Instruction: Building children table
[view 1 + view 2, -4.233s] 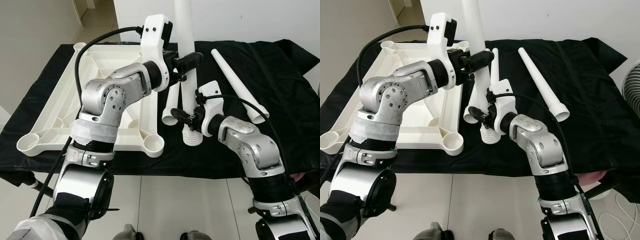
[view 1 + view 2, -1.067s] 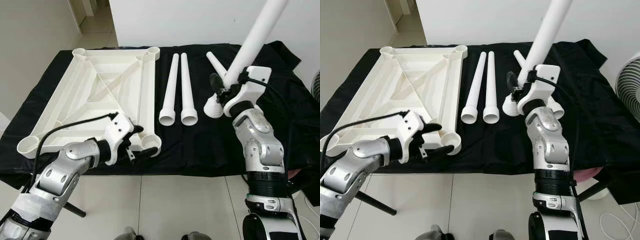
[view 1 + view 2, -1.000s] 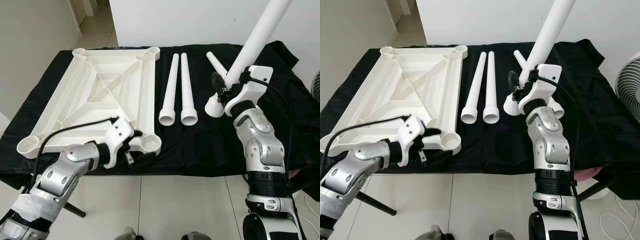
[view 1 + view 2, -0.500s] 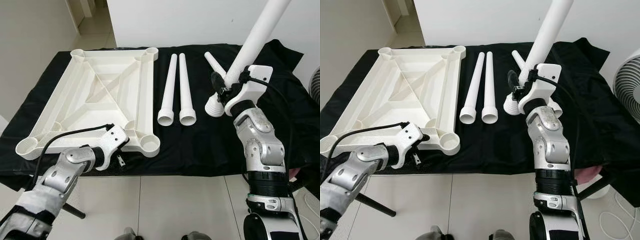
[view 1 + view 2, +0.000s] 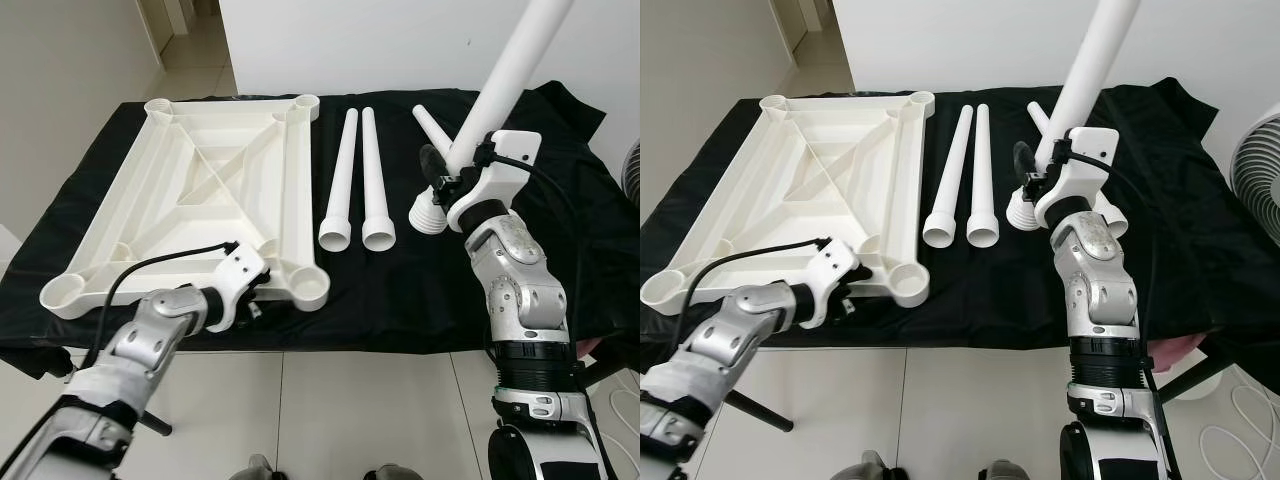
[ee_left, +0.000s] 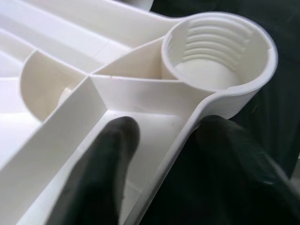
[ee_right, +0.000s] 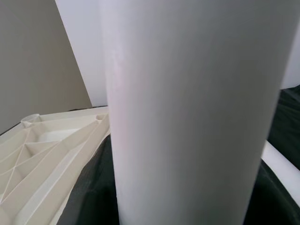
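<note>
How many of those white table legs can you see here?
4. Two legs lie side by side on the black cloth beside the tabletop. One leg is held up by the right gripper. A fourth lies partly hidden behind it.

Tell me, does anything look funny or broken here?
Nothing looks broken. The tabletop lies upside down, sockets up, with the left claw straddling its near edge. The right claw holds one leg tilted in the air. Three other legs lie on the black cloth.
</note>
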Controlling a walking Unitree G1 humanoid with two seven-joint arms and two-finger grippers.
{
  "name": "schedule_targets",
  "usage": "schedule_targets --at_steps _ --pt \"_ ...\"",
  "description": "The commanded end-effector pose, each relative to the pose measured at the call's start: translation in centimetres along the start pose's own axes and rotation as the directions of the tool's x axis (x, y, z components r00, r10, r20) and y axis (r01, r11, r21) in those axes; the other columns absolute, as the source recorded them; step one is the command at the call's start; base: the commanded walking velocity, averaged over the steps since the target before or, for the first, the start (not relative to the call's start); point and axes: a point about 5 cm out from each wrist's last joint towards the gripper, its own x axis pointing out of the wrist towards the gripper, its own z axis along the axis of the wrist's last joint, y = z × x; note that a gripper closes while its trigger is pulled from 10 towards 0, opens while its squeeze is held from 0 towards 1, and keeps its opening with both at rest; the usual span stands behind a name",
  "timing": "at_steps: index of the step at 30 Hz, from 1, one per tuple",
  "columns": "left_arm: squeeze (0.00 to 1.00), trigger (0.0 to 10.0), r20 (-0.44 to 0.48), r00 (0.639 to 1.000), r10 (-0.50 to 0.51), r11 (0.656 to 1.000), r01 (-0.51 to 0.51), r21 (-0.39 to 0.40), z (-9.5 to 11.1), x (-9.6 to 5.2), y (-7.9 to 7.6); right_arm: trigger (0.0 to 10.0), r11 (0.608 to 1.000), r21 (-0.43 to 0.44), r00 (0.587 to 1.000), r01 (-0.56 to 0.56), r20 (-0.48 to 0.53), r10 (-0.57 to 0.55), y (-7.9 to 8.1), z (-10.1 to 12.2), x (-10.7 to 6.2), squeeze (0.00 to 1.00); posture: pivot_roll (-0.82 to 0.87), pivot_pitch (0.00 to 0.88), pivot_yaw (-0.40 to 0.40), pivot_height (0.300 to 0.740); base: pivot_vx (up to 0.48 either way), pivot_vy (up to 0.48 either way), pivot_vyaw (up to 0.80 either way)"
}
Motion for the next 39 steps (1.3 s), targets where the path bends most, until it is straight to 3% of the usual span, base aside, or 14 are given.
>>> schedule_targets --at_steps 1,10,11,12,13,19,29,30,31,36,37,38,39 --pt "0.00 0.0 0.033 0.989 0.146 0.989 -0.146 -0.016 0.6 0.4 0.6 10.0 1.000 0.000 1.000 -0.012 0.026 0.012 0.4 0.5 0.2 0.00 -0.16 0.042 0.073 0.740 0.000 0.000 0.00" --pt "0.00 0.0 0.097 0.991 0.091 0.996 -0.093 0.015 2.4 1.9 -0.6 10.0 1.000 -0.007 1.000 -0.021 0.023 0.021 0.5 0.5 0.3 0.00 -0.18 0.050 0.072 0.740 0.000 0.000 0.00" --pt "0.00 2.2 0.105 0.991 0.082 0.996 -0.085 0.021 2.6 2.3 -0.9 10.0 1.000 -0.008 0.999 -0.023 0.023 0.023 0.6 0.5 0.3 0.00 -0.18 0.050 0.072 0.740 0.000 0.000 0.00" --pt "0.00 2.2 0.105 0.991 0.082 0.996 -0.085 0.021 2.6 2.3 -0.9 10.0 1.000 -0.008 0.999 -0.023 0.023 0.023 0.6 0.5 0.3 0.00 -0.18 0.050 0.072 0.740 0.000 0.000 0.00" --pt "0.00 10.0 0.107 0.992 0.071 0.996 -0.076 0.037 2.7 2.6 -1.2 10.0 1.000 -0.008 0.999 -0.027 0.023 0.027 0.7 0.5 0.3 0.00 -0.18 0.056 0.076 0.740 0.000 0.000 0.00" --pt "0.00 10.0 0.131 0.991 0.018 0.997 -0.028 0.076 3.4 3.3 -2.5 10.0 0.998 -0.015 0.998 -0.060 0.003 0.060 1.5 -0.1 0.1 0.00 -0.18 0.063 0.081 0.740 0.000 0.000 0.00" --pt "0.00 10.0 0.174 0.984 -0.034 0.997 0.020 0.078 4.5 4.0 -3.9 10.0 0.997 -0.026 0.997 -0.076 -0.017 0.076 2.1 -0.7 0.2 0.00 -0.17 0.065 0.082 0.740 0.000 0.000 0.00" --pt "0.73 10.0 0.186 0.981 -0.045 0.997 0.032 0.069 4.8 4.2 -4.1 10.0 0.996 -0.031 0.997 -0.080 -0.021 0.080 2.2 -0.7 0.2 0.00 -0.16 0.067 0.082 0.740 0.000 0.000 0.00" --pt "1.00 10.0 0.196 0.979 -0.050 0.997 0.038 0.067 5.1 4.3 -4.3 10.0 0.996 -0.039 0.996 -0.086 -0.024 0.085 2.2 -0.8 0.2 0.00 -0.16 0.066 0.081 0.740 0.000 0.000 0.00" --pt "1.00 10.0 0.219 0.974 -0.059 0.996 0.043 0.079 5.8 4.5 -4.7 10.0 0.992 -0.064 0.993 -0.110 -0.038 0.108 2.6 -1.2 0.1 0.00 -0.16 0.066 0.082 0.740 0.000 0.000 0.00" --pt "0.22 10.0 0.231 0.971 -0.059 0.996 0.041 0.083 6.1 4.5 -4.9 10.0 0.990 -0.071 0.992 -0.119 -0.044 0.116 2.8 -1.5 0.1 0.00 -0.15 0.065 0.082 0.740 0.000 0.000 0.00" --pt "0.00 10.0 0.243 0.968 -0.055 0.996 0.037 0.079 6.4 4.5 -5.1 10.0 0.988 -0.076 0.991 -0.131 -0.052 0.127 3.1 -1.9 0.0 0.00 -0.15 0.064 0.082 0.740 0.000 0.000 0.00" --pt "0.00 10.0 0.243 0.968 -0.055 0.996 0.037 0.079 6.4 4.5 -5.1 10.0 0.988 -0.076 0.991 -0.131 -0.052 0.127 3.1 -1.9 0.0 0.00 -0.15 0.064 0.082 0.740 0.000 0.000 0.00"
